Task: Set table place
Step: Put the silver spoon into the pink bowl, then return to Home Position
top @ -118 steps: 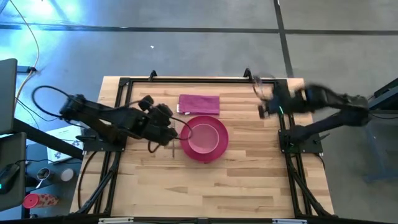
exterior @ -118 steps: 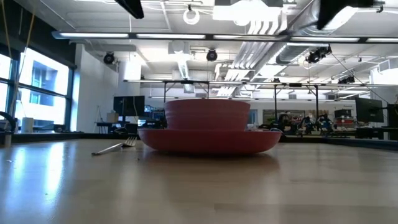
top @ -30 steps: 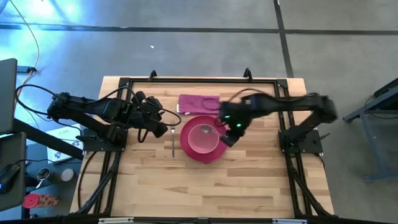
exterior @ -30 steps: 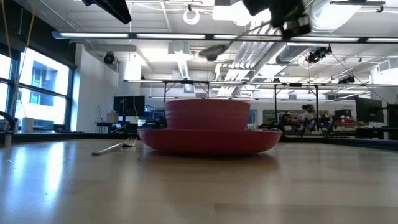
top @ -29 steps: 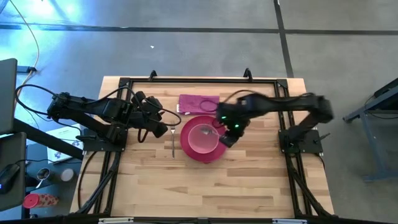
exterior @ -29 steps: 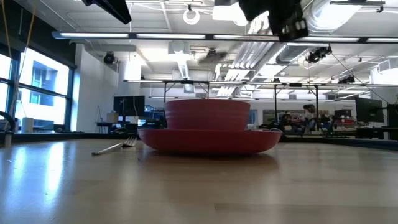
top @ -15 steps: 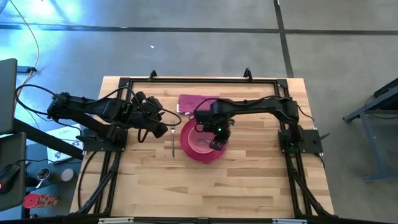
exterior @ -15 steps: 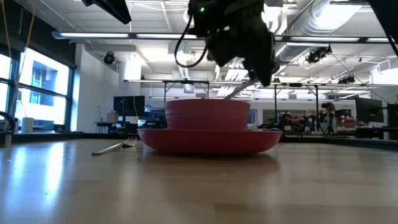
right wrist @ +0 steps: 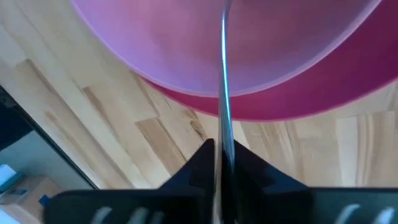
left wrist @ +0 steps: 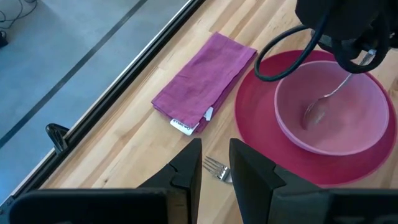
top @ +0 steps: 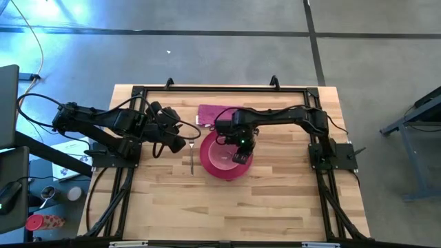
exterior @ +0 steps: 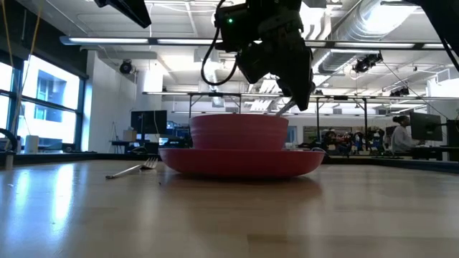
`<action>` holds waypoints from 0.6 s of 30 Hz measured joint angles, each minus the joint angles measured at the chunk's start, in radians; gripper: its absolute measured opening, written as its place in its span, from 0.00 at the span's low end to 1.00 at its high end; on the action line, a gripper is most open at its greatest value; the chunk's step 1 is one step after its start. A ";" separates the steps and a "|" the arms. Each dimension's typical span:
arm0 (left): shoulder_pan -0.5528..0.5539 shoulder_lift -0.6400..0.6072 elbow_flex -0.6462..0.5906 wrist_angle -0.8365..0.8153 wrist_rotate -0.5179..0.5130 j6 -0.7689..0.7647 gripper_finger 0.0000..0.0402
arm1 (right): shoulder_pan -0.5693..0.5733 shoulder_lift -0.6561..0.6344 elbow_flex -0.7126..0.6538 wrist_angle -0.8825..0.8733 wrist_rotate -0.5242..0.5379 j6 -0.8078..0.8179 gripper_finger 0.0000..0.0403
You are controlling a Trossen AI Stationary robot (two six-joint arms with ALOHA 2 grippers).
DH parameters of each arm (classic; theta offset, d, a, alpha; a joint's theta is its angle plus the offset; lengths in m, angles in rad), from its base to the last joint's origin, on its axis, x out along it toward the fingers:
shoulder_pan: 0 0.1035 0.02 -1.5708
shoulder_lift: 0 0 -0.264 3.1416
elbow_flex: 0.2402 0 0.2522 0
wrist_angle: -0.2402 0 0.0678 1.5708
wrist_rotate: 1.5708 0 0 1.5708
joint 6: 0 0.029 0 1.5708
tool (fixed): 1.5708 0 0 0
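**Spoon held in the bowl by the right gripper**

The right gripper hangs over the pink bowl, its jaws clamped on the handle of the silver spoon. The spoon slants down into the bowl, and its head lies against the bowl's inner surface. The bowl sits on the larger pink plate near the middle of the worktop.

The folded magenta napkin lies flat on the far side of the plate, just beside its rim. The silver fork lies on the wood just left of the plate, apart from it, its tines at the far end.

The left gripper waits to the left of the fork, above the worktop. Its jaws stand slightly apart and hold nothing, as the left wrist view shows.

In the low view the bowl and plate stand stacked, with the right gripper directly above them.
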State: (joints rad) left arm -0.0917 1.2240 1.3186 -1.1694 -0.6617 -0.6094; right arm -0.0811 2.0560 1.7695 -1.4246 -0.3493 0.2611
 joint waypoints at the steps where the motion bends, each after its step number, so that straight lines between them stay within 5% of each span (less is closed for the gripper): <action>1: 0.000 0.000 0.000 0.000 0.000 0.000 0.18 | 0.000 0.000 0.000 -0.001 0.002 0.000 0.08; 10: 0.000 0.000 0.000 -0.009 0.000 0.002 0.18 | -0.021 -0.001 0.011 -0.014 0.075 0.019 0.29; 18: -0.001 0.000 0.000 -0.022 0.000 0.012 0.18 | -0.024 -0.094 0.126 -0.121 0.368 0.032 0.36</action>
State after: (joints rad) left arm -0.0925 1.2240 1.3186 -1.1915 -0.6613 -0.5976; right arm -0.1052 1.9624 1.8954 -1.5458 0.0188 0.2929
